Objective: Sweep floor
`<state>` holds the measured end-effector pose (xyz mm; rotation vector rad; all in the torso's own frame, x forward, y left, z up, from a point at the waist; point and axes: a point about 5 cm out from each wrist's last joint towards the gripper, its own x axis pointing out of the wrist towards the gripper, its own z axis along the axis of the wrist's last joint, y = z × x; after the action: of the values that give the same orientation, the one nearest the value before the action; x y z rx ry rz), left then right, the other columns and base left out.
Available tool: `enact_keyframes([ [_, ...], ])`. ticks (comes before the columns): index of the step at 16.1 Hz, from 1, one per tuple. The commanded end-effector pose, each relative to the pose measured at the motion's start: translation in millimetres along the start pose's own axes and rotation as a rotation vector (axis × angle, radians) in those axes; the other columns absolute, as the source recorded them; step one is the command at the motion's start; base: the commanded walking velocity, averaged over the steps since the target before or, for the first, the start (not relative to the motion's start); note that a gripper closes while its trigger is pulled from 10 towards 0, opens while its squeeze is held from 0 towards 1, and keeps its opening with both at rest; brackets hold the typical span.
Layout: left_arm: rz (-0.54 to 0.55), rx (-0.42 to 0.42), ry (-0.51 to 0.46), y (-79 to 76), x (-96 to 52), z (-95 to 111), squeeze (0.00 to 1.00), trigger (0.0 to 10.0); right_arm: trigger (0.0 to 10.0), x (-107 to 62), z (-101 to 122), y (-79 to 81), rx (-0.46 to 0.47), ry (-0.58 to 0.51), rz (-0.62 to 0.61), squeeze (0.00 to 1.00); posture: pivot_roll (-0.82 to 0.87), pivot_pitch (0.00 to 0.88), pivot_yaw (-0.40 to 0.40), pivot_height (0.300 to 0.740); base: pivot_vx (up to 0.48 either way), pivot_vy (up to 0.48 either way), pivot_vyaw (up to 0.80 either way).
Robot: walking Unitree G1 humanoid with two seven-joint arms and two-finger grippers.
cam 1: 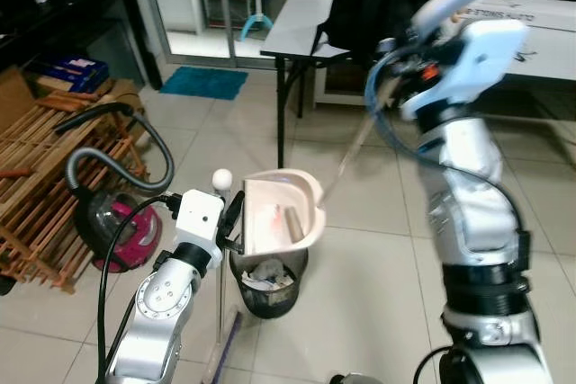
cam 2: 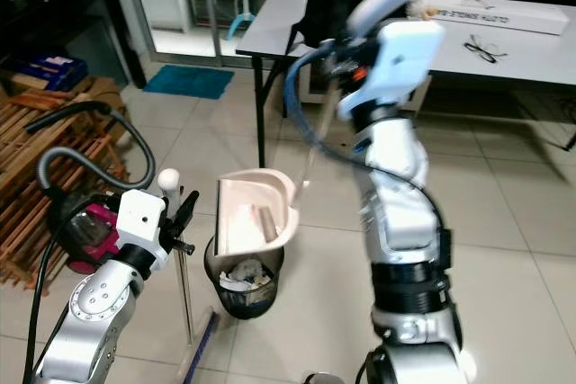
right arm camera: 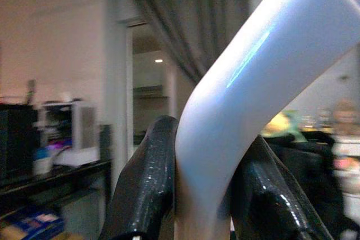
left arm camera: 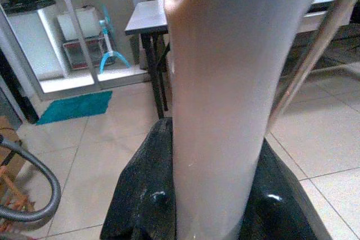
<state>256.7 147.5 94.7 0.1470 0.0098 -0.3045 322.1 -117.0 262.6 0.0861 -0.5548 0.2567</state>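
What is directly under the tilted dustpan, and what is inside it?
Under the dustpan stands a black bin holding crumpled white trash; its front rim shows, its back is covered by the pan. Inside the pan lie a brownish cylinder and pinkish dust. The bin's bottom cannot be seen.

Home utility room, tiled floor [cam 1: 360,249], vacuum cleaner [cam 1: 117,222], folding table [cam 1: 301,29]

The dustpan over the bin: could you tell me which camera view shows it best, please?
The left eye view shows the dustpan best: whole, tilted over the waste bin, debris inside. The right eye view gives it slightly smaller. The left wrist view has just its pale wall between the left gripper fingers; the right wrist view has the right gripper on its handle.
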Motion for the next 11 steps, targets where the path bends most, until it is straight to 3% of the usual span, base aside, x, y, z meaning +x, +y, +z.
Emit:
enact_keyframes([
  [1,-0.002,0.02,-0.021,1.3,0.4,6,0.0,10.0,10.0,1.7,10,9.3,-0.032,-0.074,0.058,0.0,-0.07,0.0,0.025,0.74,0.0,0.0,0.0],
  [3,-0.005,0.02,-0.019,0.9,0.2,5,0.0,10.0,10.0,-4.1,7,32.5,-0.114,-0.106,0.207,0.0,-0.07,0.0,0.028,0.74,0.0,0.0,0.0],
  [7,-0.009,0.021,-0.017,0.5,-0.3,4,0.0,10.0,10.0,-18.5,4,63.1,-0.183,-0.152,0.376,0.0,-0.07,0.0,0.027,0.74,0.0,0.0,0.0],
  [11,-0.011,0.02,-0.014,-0.1,-0.7,4,0.0,10.0,10.0,-30.5,4,81.8,-0.234,-0.191,0.496,0.0,-0.07,0.0,0.028,0.74,0.0,0.0,0.0],
])
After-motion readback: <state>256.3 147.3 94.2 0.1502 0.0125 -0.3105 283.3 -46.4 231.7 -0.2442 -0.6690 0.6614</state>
